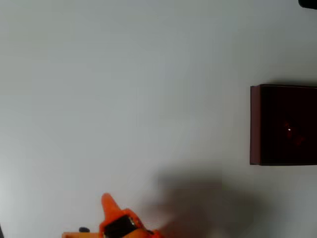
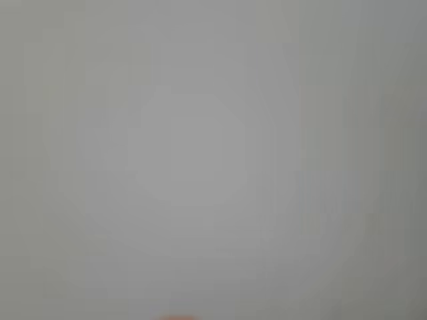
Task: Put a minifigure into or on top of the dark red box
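Minifigure [image 1: 293, 134] inside dark red box [image 1: 255, 124] — orientation unclear, end effector [image 1: 107, 203] well apart

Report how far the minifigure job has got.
Looks done: a small reddish shape, apparently the minifigure, lies inside the dark red box at the right edge of the overhead view, though it is dim. In hand: nothing visible; the orange gripper sits at the bottom edge, far from the box. Left: probably nothing.
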`<state>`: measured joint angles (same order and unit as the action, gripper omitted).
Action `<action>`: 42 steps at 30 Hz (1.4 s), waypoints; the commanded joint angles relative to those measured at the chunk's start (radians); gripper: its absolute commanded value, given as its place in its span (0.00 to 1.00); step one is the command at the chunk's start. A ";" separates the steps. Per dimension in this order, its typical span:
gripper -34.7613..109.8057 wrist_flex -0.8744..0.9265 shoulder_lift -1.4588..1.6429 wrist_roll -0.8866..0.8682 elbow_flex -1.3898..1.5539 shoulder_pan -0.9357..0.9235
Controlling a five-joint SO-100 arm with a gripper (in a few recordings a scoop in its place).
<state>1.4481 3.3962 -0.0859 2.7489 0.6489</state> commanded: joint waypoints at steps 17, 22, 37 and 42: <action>0.24 -0.089 0.015 0.040 0.272 0.041; 0.24 -0.089 0.015 0.044 0.272 0.044; 0.24 -0.089 0.015 0.043 0.272 0.043; 0.24 -0.089 0.015 0.043 0.272 0.043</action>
<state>1.3438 3.3962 -0.0383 3.0189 0.6688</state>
